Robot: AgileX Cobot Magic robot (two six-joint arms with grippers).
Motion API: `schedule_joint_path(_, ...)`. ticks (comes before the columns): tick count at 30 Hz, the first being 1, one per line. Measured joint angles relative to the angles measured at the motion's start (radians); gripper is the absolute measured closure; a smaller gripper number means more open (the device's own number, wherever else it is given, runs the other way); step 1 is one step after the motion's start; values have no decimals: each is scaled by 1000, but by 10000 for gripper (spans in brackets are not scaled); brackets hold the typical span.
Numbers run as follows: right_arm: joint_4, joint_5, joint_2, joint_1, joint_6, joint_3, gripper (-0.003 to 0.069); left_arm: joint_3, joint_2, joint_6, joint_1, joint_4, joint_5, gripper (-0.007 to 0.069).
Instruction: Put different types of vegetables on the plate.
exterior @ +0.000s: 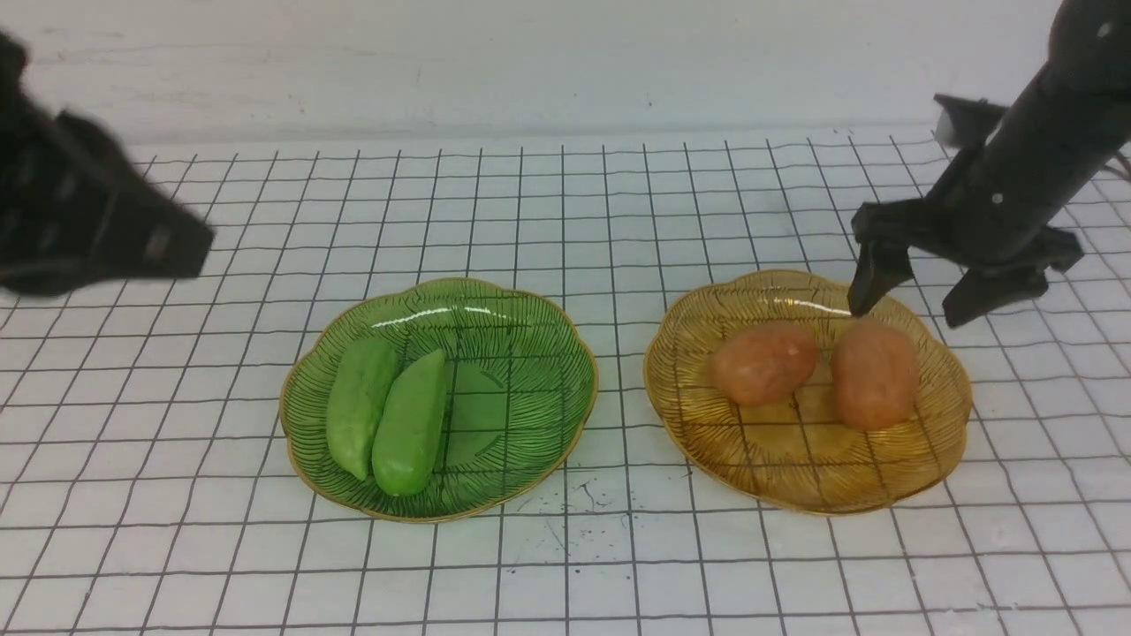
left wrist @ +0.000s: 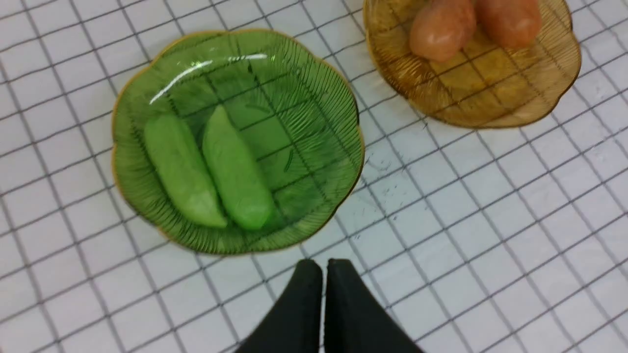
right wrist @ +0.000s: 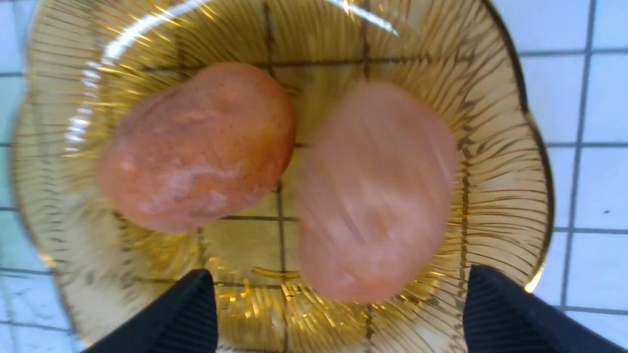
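Note:
Two light-green cucumbers (exterior: 358,406) (exterior: 410,423) lie side by side in the green glass plate (exterior: 539,371), also seen in the left wrist view (left wrist: 179,169) (left wrist: 236,171). Two orange-brown potatoes (exterior: 765,362) (exterior: 875,374) lie in the amber glass plate (exterior: 795,477); the right wrist view shows them close (right wrist: 196,147) (right wrist: 375,191). My right gripper (exterior: 914,300) is open, just above the amber plate's far right rim, behind the right potato, empty. My left gripper (left wrist: 324,267) is shut and empty, raised at the far left (exterior: 190,243), away from the green plate.
The table is a white surface with a black grid (exterior: 565,212). A pale wall runs along the far edge. The two plates sit side by side with a narrow gap between them.

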Motion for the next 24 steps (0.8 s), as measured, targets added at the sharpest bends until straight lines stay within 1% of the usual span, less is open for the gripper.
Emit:
schedule_joint_path(3, 0, 3, -106, 0, -18, 0, 85, 79, -97, -2, 0, 32, 1, 632)
schedule_joint_path(6, 0, 9, -240, 0, -44, 0, 156, 166, -199, -5, 0, 47, -12, 632)
schedule_joint_path(7, 0, 11, -319, 0, -53, 0, 197, 198, -234, -9, 0, 48, -32, 632)
schedule_joint_path(8, 0, 12, -331, 0, -54, 0, 204, 210, -248, -10, 0, 48, -36, 632)
schedule_joint_path(9, 0, 15, -378, 0, -60, 0, 236, 237, -276, -15, 0, 48, -54, 632)
schedule_joint_path(10, -1, 18, -437, 0, -66, 0, 278, 263, -304, -24, 0, 48, -79, 632)
schedule_joint_path(11, -3, 24, -533, 0, -73, 0, 362, 318, -356, -42, 0, 48, -120, 632)
schedule_joint_path(13, -8, 28, -628, 0, -78, 3, 439, 375, -401, -71, 0, 48, -170, 632)
schedule_joint_path(15, -9, 29, -783, 0, -98, 43, 548, 465, -460, -110, 0, 49, -252, 632)
schedule_joint_path(16, -10, 22, -852, 0, -108, 74, 582, 490, -473, -117, 0, 49, -277, 632)
schedule_joint_path(17, -9, 18, -866, 0, -111, 74, 589, 501, -479, -120, 0, 49, -290, 632)
schedule_joint_path(18, -12, -21, -953, 0, -126, 133, 628, 533, -493, -127, 0, 49, -326, 632)
schedule_joint_path(19, -16, -98, -1045, 0, -144, 197, 652, 559, -502, -131, 0, 49, -356, 632)
schedule_joint_path(22, -23, -294, -1280, 0, -160, 380, 669, 600, -507, -133, 0, 43, -415, 632)
schedule_joint_path(24, -29, -481, -1474, 0, -169, 583, 672, 614, -507, -133, 0, 34, -440, 632)
